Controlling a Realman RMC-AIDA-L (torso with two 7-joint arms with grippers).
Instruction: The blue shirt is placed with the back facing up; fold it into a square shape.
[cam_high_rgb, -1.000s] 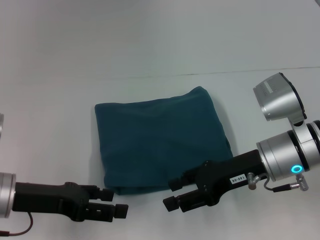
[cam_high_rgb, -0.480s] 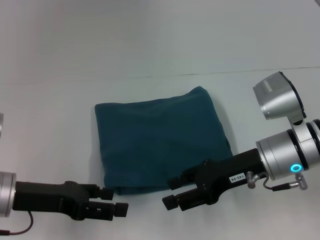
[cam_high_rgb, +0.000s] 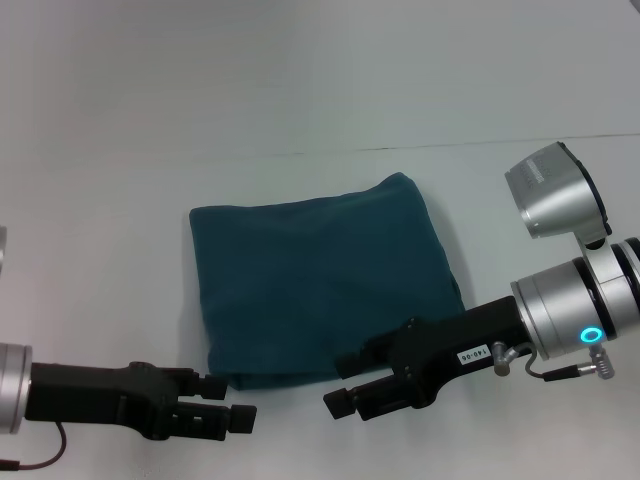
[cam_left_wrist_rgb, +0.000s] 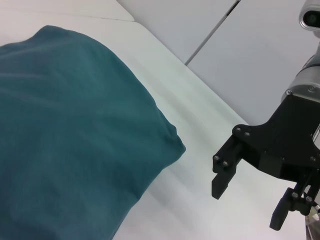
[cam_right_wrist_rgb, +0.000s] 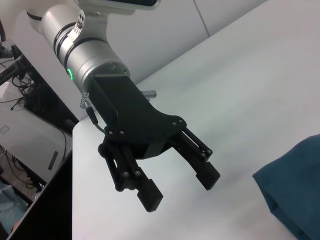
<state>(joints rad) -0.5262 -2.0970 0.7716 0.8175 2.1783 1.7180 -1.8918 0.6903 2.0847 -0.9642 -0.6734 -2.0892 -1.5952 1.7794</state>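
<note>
Nothing moved | folded blue shirt (cam_high_rgb: 322, 280) between left hand (cam_high_rgb: 228, 403); right hand (cam_high_rgb: 345, 385) | both apart

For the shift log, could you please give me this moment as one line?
blue shirt: folded, roughly square, flat on white table | left end effector: open, empty, off shirt's near-left corner | right end effector: open, empty, at near edge

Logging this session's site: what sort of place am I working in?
Probably a robotics lab or test cell: a bare white table, plain pale wall panels, and cabling and equipment beside the table edge in the right wrist view.
</note>
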